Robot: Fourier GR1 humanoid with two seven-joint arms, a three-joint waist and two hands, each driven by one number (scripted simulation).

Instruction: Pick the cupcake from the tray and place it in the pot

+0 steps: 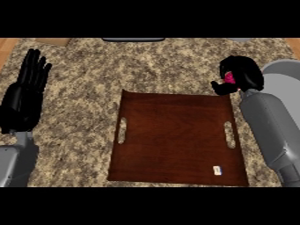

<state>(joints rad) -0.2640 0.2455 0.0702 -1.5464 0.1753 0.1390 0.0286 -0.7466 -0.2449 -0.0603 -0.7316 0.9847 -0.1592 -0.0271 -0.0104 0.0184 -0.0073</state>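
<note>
In your head view, the right hand [240, 74] is curled around the cupcake [230, 78], of which only a bit of pink shows between the fingers, and it sits just past the far right corner of the brown tray [178, 140], beside the grey pot [288, 83] at the right edge. Your left hand [27, 88] rests open, fingers up, at the left over the speckled surface [81, 132], well apart from the tray.

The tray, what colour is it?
Dark reddish-brown, like wood. The tray shows best in the head view.
</note>
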